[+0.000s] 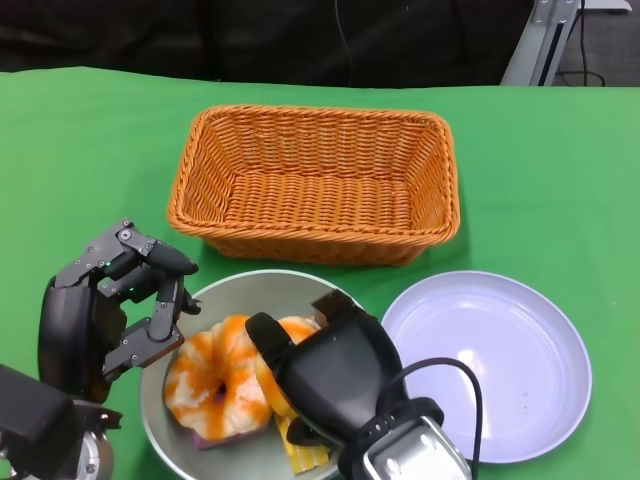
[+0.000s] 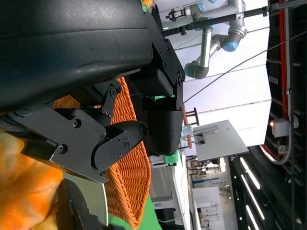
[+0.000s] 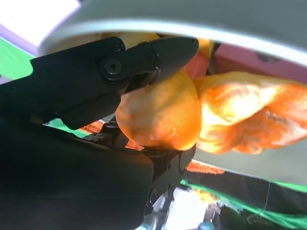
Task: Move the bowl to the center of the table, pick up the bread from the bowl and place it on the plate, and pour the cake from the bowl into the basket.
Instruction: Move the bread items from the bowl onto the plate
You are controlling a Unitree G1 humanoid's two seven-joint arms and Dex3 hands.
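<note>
1. The bowl (image 1: 175, 440) sat at the near edge of the table (image 1: 90, 150), in front of the basket (image 1: 313, 185), with the plate (image 1: 490, 365) just beside it on the robot's right.
2. The bowl held an orange twisted bread (image 1: 215, 385). A purple piece and a separate yellow piece under it, probably the cake (image 1: 300, 455), showed at its near side.
3. The right hand (image 1: 335, 375) reached down into the bowl. The wrist view showed its fingers (image 3: 120, 62) closing around a rounded orange lobe of bread.
4. The left hand (image 1: 100, 305) was at the bowl's left rim, fingers curled toward it. I could not tell whether they touched or gripped the rim.
5. Judged step: picking up the bread, with the grasp still closing and no lift evident.
6. The next move likely calls for a straight lift clear of the rim, then a short carry right to the plate.
7. Risk: the cake may drag up with the bread, so the bowl wants steadying.
</note>
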